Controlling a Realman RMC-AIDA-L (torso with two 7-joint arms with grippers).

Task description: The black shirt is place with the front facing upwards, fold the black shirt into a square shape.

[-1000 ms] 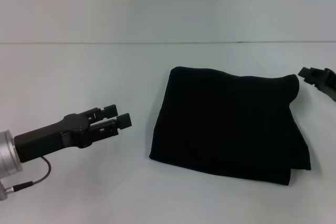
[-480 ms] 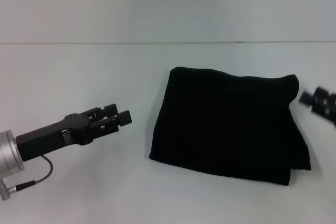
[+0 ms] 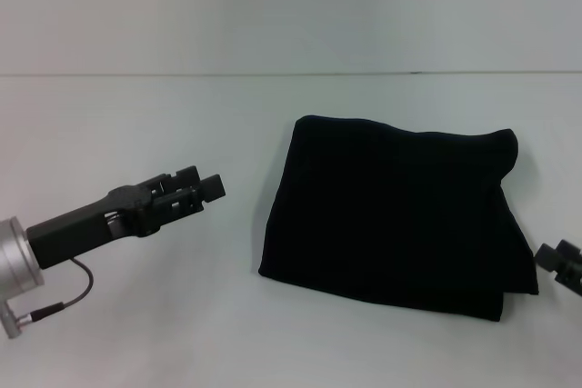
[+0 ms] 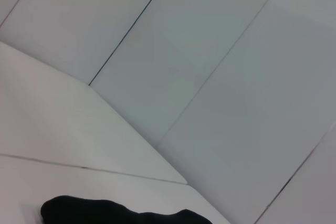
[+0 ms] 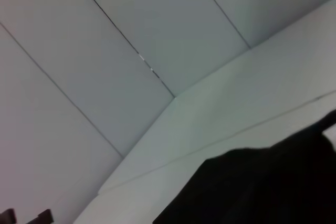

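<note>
Two grippers are off the shirt (image 3: 396, 215), which lies folded into a near square on the bench, nearer its right edge than its left. The left gripper (image 3: 205, 190) hangs over the bare bench on the left side with its fingers close together and holding nothing, and the right gripper (image 3: 562, 263) peeks in at the right edge by the shirt's near right corner, but I cannot tell if it is apart or together. The fold looks about done, but I think the right gripper should go in to the near right corner and straighten it.

right pincer (image 3: 556, 259) | dropped from shirt's far corner to near corner
</note>
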